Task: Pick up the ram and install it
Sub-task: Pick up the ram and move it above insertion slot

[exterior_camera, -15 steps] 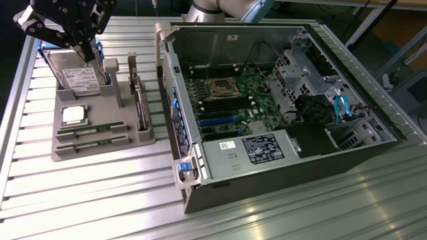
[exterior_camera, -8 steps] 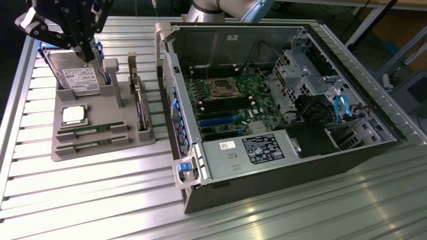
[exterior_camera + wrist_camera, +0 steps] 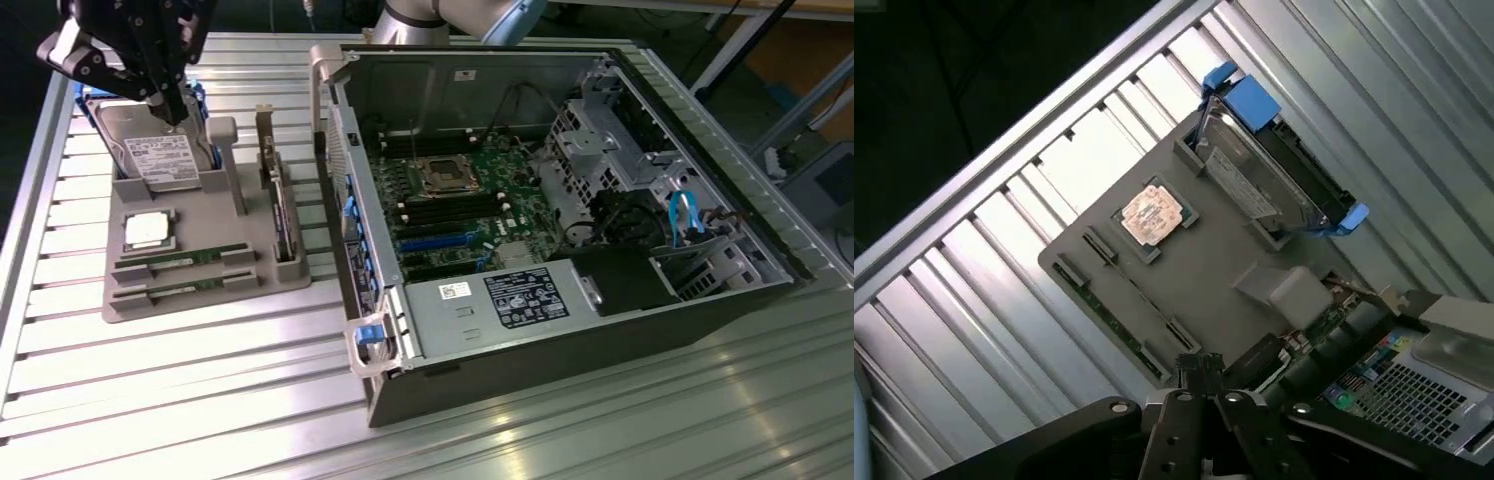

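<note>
The gripper [image 3: 171, 104] [image 3: 1199, 368] looks closed on nothing. It hangs high over the ram end of the tray. The drive [image 3: 163, 150] stands at one end of the tray [image 3: 274, 272]. The ram [image 3: 180, 259] [image 3: 1137, 297] lies at the tray's opposite end, with the processor [image 3: 147, 230] between it and the drive. It sits in a slot just beside its twin [image 3: 178, 287], which is nearest the tray's end edge. Both sticks run across the tray, parallel to that edge. So the ram lies below the gripper, close to beneath its fingertips.
</note>
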Motion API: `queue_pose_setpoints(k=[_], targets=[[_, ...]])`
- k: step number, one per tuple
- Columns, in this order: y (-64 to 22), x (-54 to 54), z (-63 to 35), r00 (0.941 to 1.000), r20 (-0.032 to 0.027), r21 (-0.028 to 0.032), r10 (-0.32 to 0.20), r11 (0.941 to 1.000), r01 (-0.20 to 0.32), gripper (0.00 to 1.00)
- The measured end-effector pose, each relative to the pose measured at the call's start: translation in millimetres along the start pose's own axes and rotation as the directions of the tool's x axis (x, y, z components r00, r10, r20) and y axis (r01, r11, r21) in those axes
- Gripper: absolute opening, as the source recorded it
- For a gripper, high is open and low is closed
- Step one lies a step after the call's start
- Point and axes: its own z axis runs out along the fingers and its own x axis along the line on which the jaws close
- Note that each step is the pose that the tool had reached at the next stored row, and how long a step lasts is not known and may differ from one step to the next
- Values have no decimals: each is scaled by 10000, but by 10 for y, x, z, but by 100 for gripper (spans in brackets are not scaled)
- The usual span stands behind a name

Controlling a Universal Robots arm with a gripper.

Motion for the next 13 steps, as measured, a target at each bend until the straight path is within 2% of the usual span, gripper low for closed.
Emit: queue_pose_setpoints(k=[3,5,9,11,13], targets=[[0,0,1,9986,-24,-14,-537,9986,537,10],[0,0,1,9930,-51,-32,-1178,9930,1178,10],[0,0,2,9831,-78,-52,-1828,9831,1828,10],[0,0,3,9730,-96,-69,-2306,9730,2305,10],[0,0,3,9574,-118,-90,-2884,9575,2883,10]])
